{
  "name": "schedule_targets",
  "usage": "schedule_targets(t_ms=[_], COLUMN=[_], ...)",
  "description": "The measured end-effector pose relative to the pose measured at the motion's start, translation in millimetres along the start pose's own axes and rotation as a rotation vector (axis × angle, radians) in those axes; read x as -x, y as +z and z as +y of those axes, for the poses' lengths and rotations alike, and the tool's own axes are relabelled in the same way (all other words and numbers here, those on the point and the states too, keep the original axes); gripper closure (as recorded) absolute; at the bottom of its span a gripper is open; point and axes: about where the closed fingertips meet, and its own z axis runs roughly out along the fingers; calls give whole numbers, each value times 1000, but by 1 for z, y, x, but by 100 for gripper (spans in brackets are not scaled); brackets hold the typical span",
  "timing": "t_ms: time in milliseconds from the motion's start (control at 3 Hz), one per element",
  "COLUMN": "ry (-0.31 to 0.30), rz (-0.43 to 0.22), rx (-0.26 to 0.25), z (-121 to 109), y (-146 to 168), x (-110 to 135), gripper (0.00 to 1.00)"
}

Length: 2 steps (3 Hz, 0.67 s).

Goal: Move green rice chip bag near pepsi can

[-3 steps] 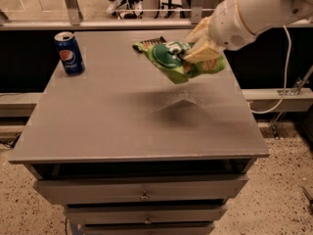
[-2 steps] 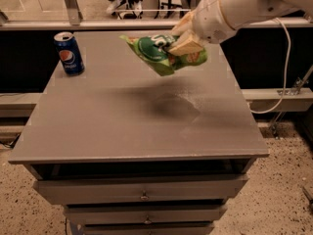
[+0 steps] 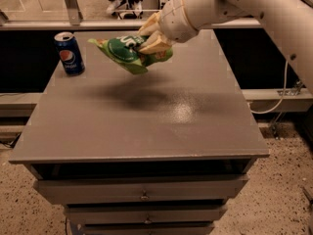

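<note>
Surface: grey worktop [image 3: 195, 131] of a cabinet, with drawers [image 3: 142, 192] under its near edge and speckled floor [image 3: 283, 190] around it.
Far left corner: pepsi can [image 3: 69, 54] stands upright on the worktop, silver top up, its logo facing the near edge.
Left of centre, far half: green rice chip bag [image 3: 128, 53] hangs tilted in the air above the worktop. Its left tip points toward the can, near it but not touching.
Under the bag: soft dark shadow [image 3: 134, 96] on the worktop.
Far edge, middle: gripper [image 3: 152, 39], tan fingers clenched on the bag's right end.
Far right corner: white arm [image 3: 234, 4] reaches in from above.
Right edge: white cable [image 3: 282, 89] hangs beyond the worktop.
</note>
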Motion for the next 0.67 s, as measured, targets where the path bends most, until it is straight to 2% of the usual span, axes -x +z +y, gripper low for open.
schedule_targets(t_ms=[667], ry=[-188], rz=[-118], rx=[86], z=[-9], y=[63], x=[22], gripper=[100])
